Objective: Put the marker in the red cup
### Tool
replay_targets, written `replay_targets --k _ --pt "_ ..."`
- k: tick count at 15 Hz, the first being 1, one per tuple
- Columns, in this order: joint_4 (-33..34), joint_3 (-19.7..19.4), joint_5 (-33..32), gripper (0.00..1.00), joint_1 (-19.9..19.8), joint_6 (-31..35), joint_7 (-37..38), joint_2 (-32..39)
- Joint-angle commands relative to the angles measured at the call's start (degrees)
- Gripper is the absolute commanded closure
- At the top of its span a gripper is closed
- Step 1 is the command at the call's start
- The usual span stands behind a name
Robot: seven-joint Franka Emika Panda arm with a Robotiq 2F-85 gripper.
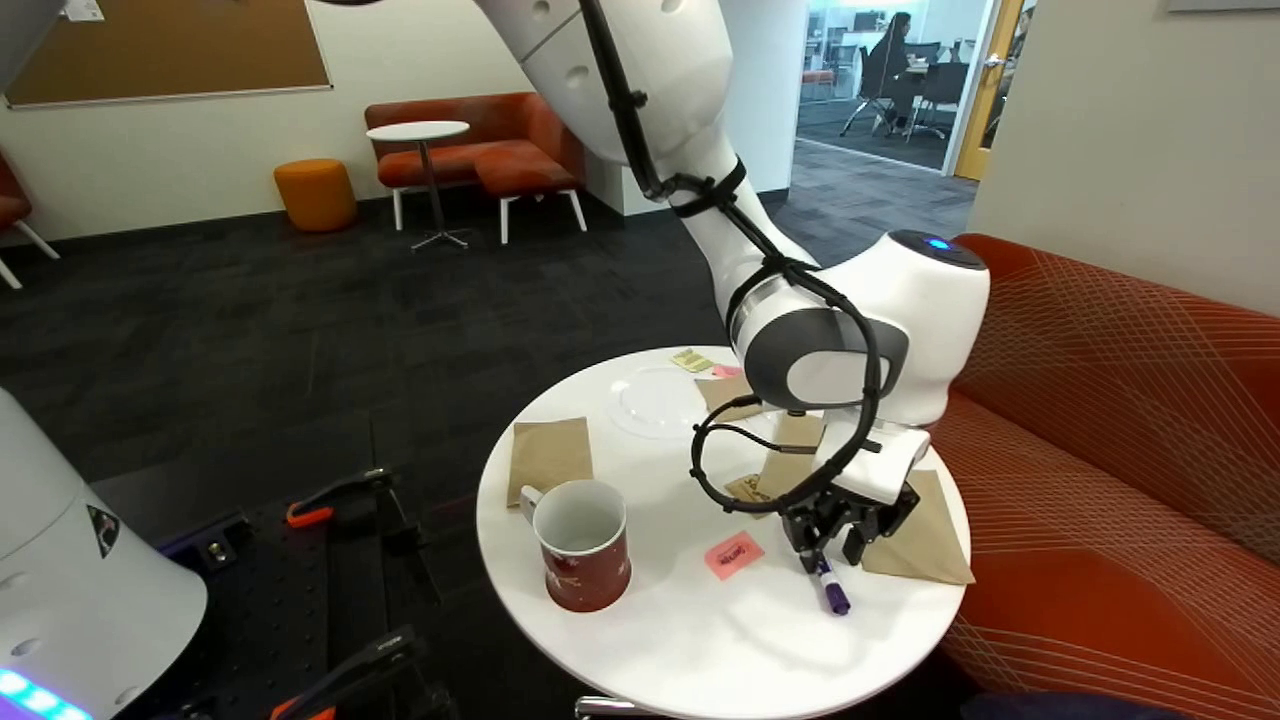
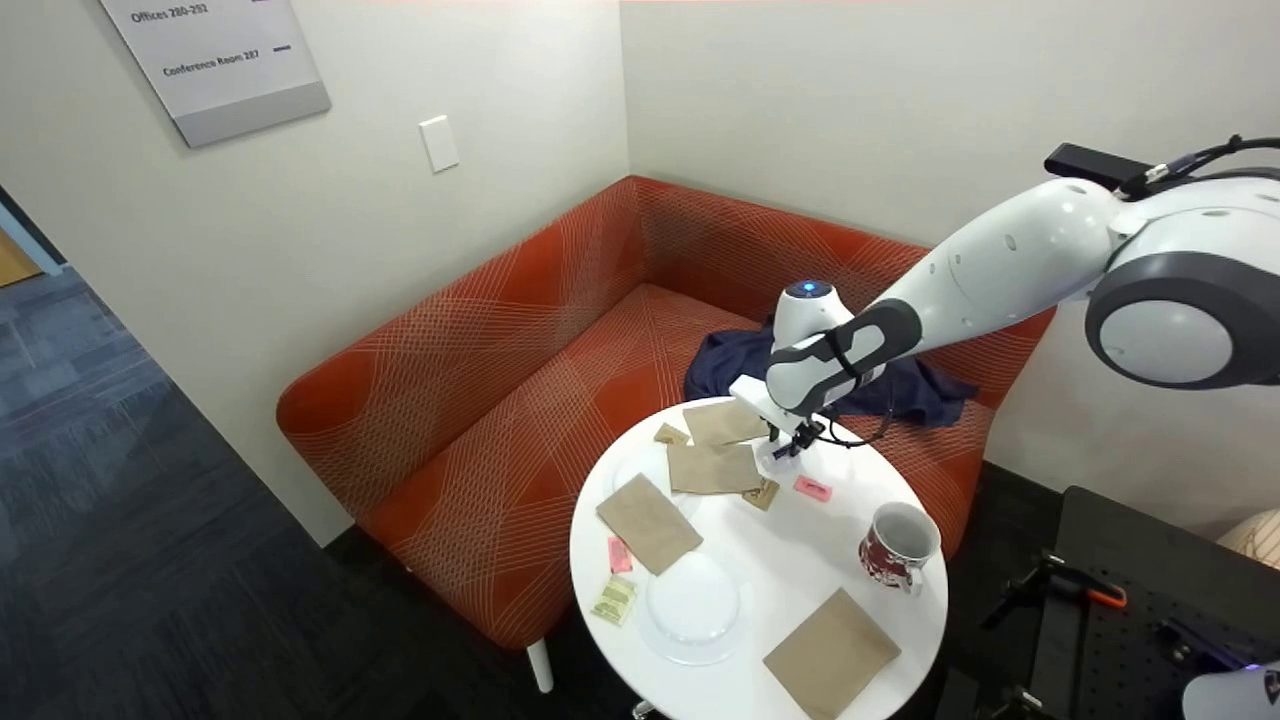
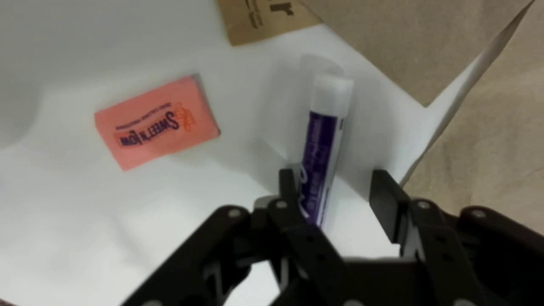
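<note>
Hand [image 3: 335,182] low over table [image 1: 690,640] beside sofa [image 1: 1110,560]

I've got the marker [image 3: 320,152] and red cup [image 1: 588,570] on the white table [image 1: 690,645], well apart.
Marker: on its side, white body, purple label with white lettering, dark purple cap. Red cup: upright near the table's rim, maroon, white pattern, pale inside; I see its handle in both exterior views.

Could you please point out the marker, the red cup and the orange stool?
Marker [image 3: 318,157], in the wrist view: purple label.
Red cup [image 1: 588,578], in an exterior view: outer wall.
Orange stool [image 1: 316,200], in an exterior view: curved side.
</note>
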Motion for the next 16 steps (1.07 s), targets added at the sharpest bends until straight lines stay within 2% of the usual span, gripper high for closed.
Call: replay_targets --k 1,3,4,6,16 --pt "-0.11 0.6 1.77 0.81 -0.58 0.14 -1.19 -0.03" --pt "-0.9 0.53 1.76 0.96 -0.39 0.42 -1.24 -0.77" --pt "-1.9 0.38 1.62 1.0 -0.14 0.67 -1.27 -1.59" --pt "-2.75 -0.73 0.41 0.95 1.24 -1.01 -0.33 -3.02" --pt "-10.69 -6.56 -7.93 0.95 11.16 -3.5 3.63 -13.0"
